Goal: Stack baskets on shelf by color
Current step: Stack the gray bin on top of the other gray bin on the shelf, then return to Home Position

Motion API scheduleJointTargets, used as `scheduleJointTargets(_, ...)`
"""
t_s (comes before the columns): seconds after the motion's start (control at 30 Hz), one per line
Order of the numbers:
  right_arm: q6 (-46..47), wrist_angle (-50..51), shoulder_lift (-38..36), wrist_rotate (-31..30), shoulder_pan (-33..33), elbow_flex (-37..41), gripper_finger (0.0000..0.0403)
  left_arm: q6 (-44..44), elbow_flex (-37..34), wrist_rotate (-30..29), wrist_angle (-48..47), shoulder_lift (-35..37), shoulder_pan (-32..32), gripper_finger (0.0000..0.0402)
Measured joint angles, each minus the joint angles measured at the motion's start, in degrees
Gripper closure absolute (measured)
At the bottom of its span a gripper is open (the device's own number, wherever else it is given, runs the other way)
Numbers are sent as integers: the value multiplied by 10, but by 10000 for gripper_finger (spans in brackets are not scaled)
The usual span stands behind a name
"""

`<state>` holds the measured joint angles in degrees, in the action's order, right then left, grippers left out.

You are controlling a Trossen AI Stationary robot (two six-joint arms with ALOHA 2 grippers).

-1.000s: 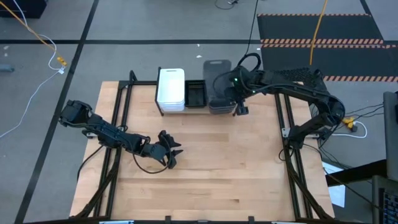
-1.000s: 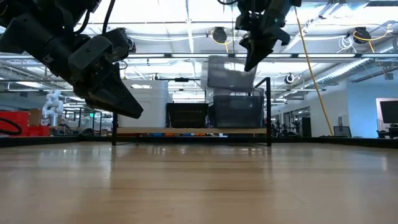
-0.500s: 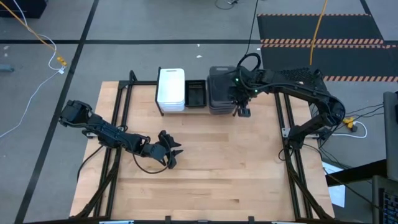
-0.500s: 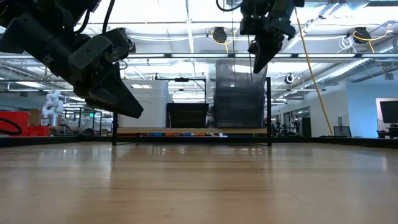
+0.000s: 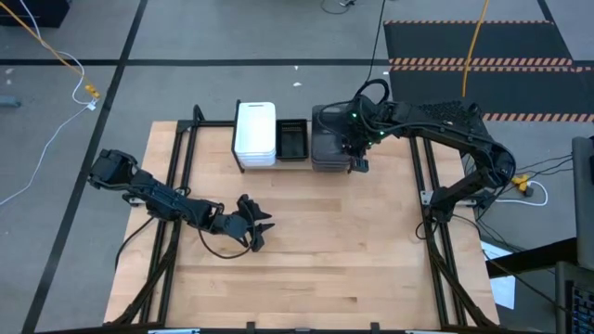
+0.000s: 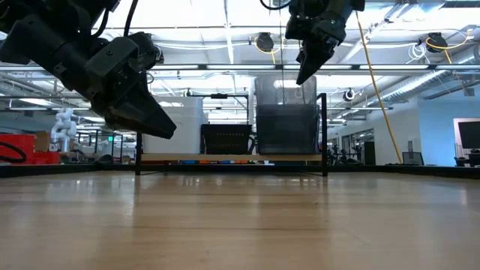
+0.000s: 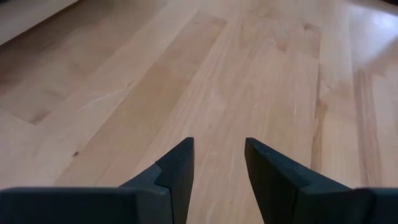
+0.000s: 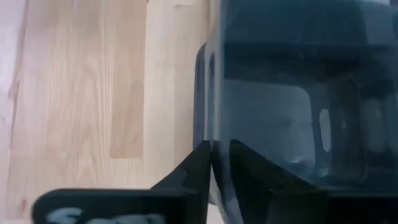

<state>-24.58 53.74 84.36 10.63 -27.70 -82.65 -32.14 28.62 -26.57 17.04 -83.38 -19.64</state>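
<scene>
The left end effector (image 5: 257, 225) waits over the middle-left of the counter (image 5: 306, 269), well apart from the shelf. Its wrist view shows its fingers (image 7: 180, 165) parted over bare wood, holding nothing.

Along the far edge of the counter the shelf (image 6: 229, 158) carries three piles. From left to right they are the white baskets (image 5: 255, 133), the black baskets (image 5: 293, 139) and the grey baskets (image 5: 327, 139).

The right end effector (image 5: 358, 163) is at the near right corner of the grey pile. In its wrist view the fingers (image 8: 198, 165) are drawn close together on the translucent wall of the top grey basket (image 8: 292, 93), but they are starting to let go of that rim. In the low view the grey pile (image 6: 285, 116) stands tall and roughly square on the board.

The step in hand appears to be seating the last grey basket on its pile, with the sorting by colour otherwise done. The next move calls for parting the fingers further and lifting straight up, without dragging the light basket askew or nudging the pile off the narrow board.

Several things are hard to make out:
- How many baskets lie in each pile, since they nest and the high view sees only the top ones.
- Whether the top grey basket is fully nested or still slightly raised.
- The black pile, which is low and partly lost against the room behind.
</scene>
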Motion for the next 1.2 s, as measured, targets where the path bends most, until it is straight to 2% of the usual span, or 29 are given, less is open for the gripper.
scheduleJointTargets(0.13,41,-9,0,-16,0,0,319,3,0,-4,5,1,0,256)
scheduleJointTargets(0.27,61,-32,-2,-1,10,23,299,3,0,-5,6,16,0,256)
scheduleJointTargets(0.37,59,-46,-6,-3,22,59,294,4,0,-5,6,30,0,256)
scheduleJointTargets(0.5,51,-63,-22,-43,35,92,294,18,0,-7,9,54,0,256)
scheduleJointTargets(0.67,56,-116,-103,-56,49,95,294,66,0,-40,7,108,0,256)
scheduleJointTargets(0.77,108,-173,-167,12,58,101,294,121,0,-72,21,157,1,256)
scheduleJointTargets(0.83,158,-250,-218,78,73,140,294,165,0,-84,29,191,1,256)
scheduleJointTargets(0.9,201,-347,-269,107,101,207,298,208,0,-86,23,225,-4,256)
scheduleJointTargets(1.03,249,-492,-363,91,158,353,313,279,0,-120,-71,323,-18,256)
scheduleJointTargets(1.1,261,-532,-409,88,174,409,322,287,-3,-146,-119,373,-18,256)
scheduleJointTargets(1.2,269,-561,-473,89,195,485,333,289,-41,-154,-131,434,-7,256)
